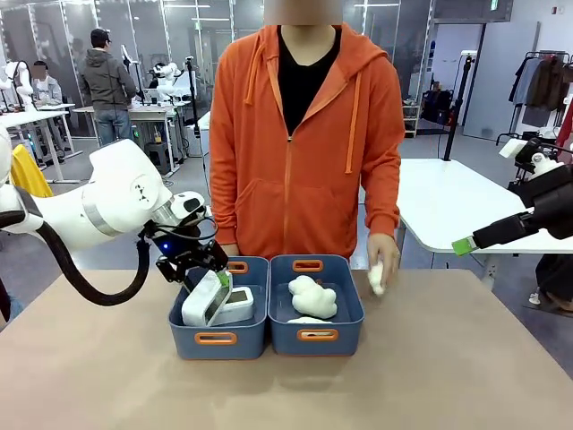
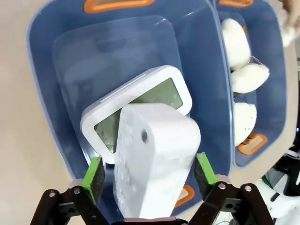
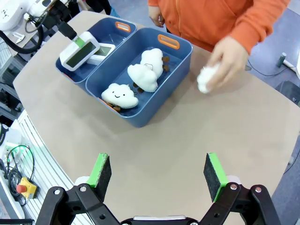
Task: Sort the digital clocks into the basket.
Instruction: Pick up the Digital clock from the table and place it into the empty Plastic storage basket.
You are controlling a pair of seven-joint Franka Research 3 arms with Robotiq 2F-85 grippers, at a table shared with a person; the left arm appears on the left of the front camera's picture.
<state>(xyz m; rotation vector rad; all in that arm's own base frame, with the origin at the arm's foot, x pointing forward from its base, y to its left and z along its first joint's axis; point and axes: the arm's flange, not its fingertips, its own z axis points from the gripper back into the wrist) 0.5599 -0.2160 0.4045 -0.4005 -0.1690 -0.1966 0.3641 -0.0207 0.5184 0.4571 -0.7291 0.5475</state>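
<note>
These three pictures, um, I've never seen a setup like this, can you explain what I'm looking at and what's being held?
Two robot arms share a table with a person in an orange hoodie. The front picture looks across the table at that person; the other two come from cameras on each arm's wrist. Two blue-grey baskets stand side by side. The left gripper is over the left basket, its green pads on either side of a white digital clock, though contact is unclear; a second clock lies beneath. The right basket holds cloud-shaped plush toys. The person's hand holds another plush. The right gripper is open above bare table.
</note>
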